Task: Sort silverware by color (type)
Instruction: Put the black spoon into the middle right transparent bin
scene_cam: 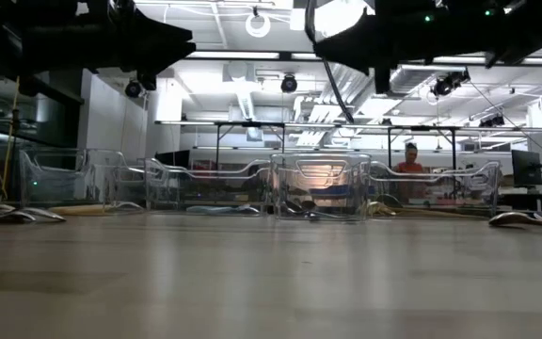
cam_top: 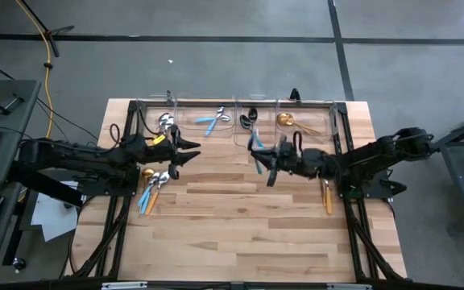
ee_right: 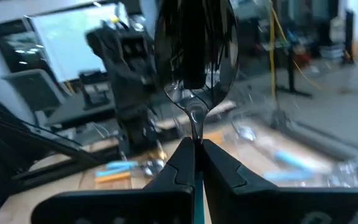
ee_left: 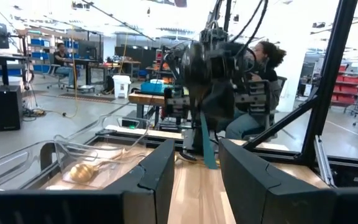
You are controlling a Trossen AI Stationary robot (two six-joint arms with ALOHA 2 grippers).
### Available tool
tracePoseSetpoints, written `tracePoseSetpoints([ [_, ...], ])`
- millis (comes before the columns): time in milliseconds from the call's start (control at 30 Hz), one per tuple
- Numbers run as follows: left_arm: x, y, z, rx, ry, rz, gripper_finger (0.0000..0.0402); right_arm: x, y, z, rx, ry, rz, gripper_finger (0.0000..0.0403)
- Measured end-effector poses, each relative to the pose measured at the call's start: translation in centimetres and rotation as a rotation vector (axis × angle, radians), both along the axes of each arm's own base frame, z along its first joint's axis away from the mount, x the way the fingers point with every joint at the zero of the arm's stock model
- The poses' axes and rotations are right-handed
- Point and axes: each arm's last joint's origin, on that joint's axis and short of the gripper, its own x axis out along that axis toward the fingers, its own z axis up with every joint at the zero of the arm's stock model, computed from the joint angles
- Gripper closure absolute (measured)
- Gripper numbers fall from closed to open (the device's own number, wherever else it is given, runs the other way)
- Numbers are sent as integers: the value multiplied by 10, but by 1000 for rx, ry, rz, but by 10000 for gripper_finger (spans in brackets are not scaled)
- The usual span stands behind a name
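Right gripper (ee_right: 194, 163) pinching black spoon (ee_right: 194, 56) at neck; light, stiff, slick, could swivel; you want grip nearer handle; left gripper (ee_left: 194, 180) spread, empty, near loose cutlery.

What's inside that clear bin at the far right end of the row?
The rightmost clear bin holds gold silverware: a gold spoon with more gold handles fanning out beside it. How many pieces lie there is unclear, since they overlap and the bin's walls blur them.
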Motion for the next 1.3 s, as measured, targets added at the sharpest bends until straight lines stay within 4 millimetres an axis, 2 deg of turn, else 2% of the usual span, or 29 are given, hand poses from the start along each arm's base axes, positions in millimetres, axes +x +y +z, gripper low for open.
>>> tracePoseSetpoints([
  [333, 11, 2, -9, 32, 8, 6, 284, 0, -18, 14, -150, -110, 85, 403],
  [1067, 12, 2, -10, 65, 7, 11, 284, 0, -23, 13, -118, -100, 53, 403],
  [1167, 12, 2, -10, 72, 4, 12, 284, 8, -37, 20, -60, -46, -32, 403],
  [1300, 12, 2, -9, 72, 0, 12, 284, 28, -63, 37, -10, 214, -137, 403],
])
